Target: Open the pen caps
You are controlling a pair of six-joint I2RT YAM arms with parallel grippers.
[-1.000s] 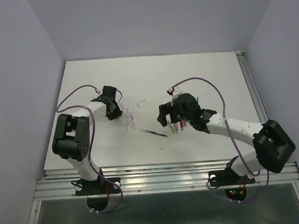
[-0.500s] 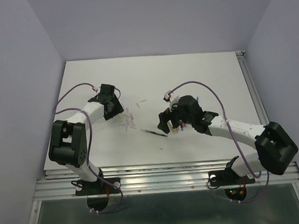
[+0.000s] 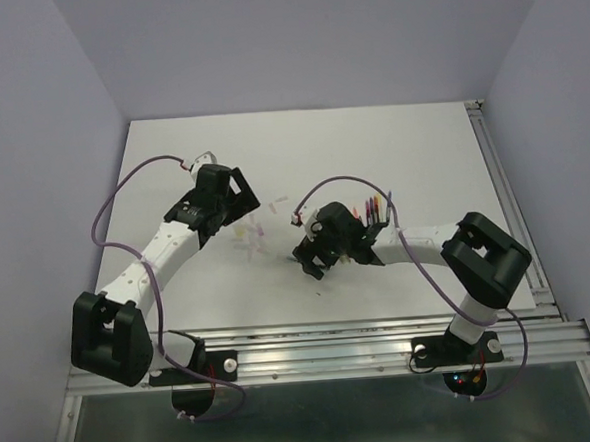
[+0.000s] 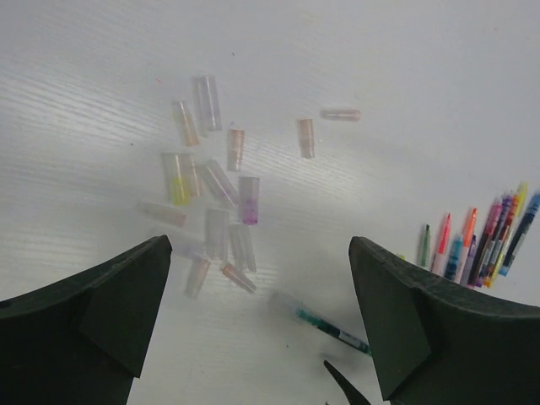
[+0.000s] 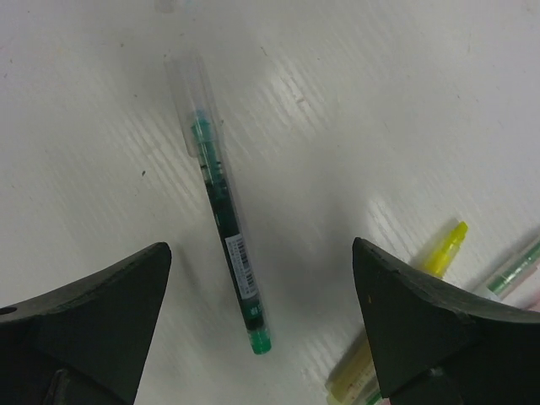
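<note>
Gaping empty, the left gripper (image 4: 257, 246) overhangs roughly fourteen pen caps (image 4: 248, 199), the right gripper (image 5: 261, 250) one green pen (image 5: 226, 236) (capped).

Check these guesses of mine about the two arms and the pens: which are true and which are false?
1. The right pincer is open over a green pen. True.
2. That green pen has already lost its cap. False: the clear cap sits over its tip.
3. The left pincer is gripping a cap. False: it is open and empty, above the loose caps.
4. A bunch of coloured pens lies off to one side of the loose caps. True.
5. The loose caps stand upright in a neat row. False: they lie flat, scattered on the table.
</note>
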